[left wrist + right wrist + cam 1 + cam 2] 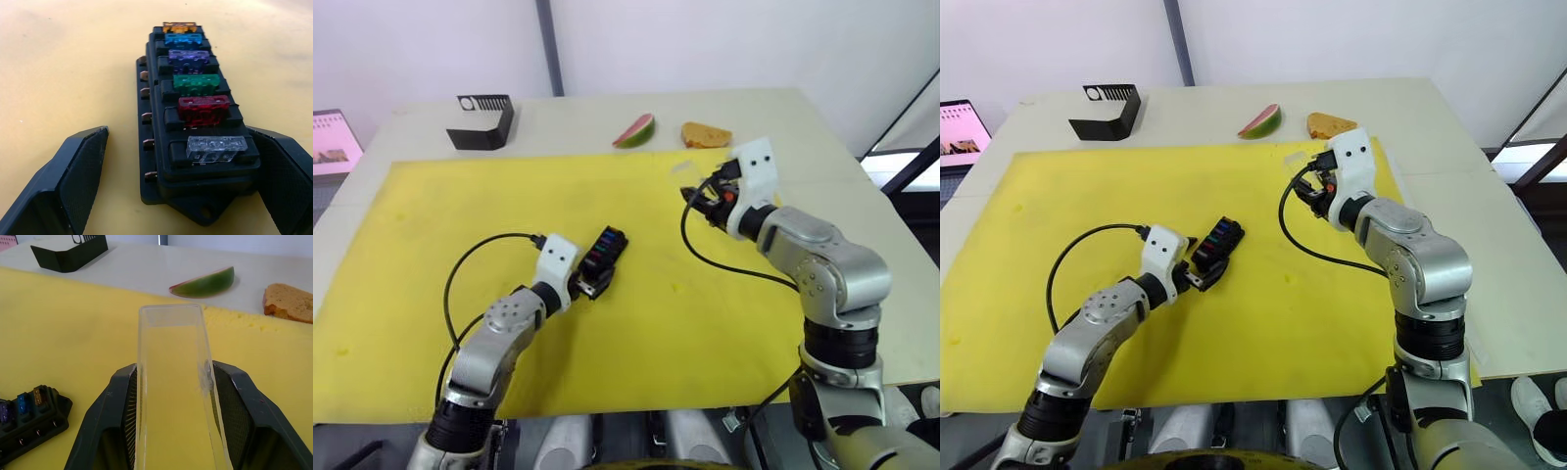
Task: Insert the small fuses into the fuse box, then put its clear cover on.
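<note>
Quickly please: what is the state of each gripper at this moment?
Left gripper: open, its fingers on either side of the fuse box, not clamping it.
Right gripper: shut on the clear cover.

Black fuse box [195, 122] lying flat, six coloured small fuses [203, 108] seated; clear cover [173, 387] pinched in right hand [173, 431].

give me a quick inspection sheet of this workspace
surface: yellow mat on a pale table
job's things: fuse box on the mat, six fuses seated; clear cover held off the box
clutter: black holder, watermelon slice, bread piece
grippers: left gripper open around the box's end; right gripper shut on the cover
cables: black cable looped at each wrist
surroundings: screen at the left edge
</note>
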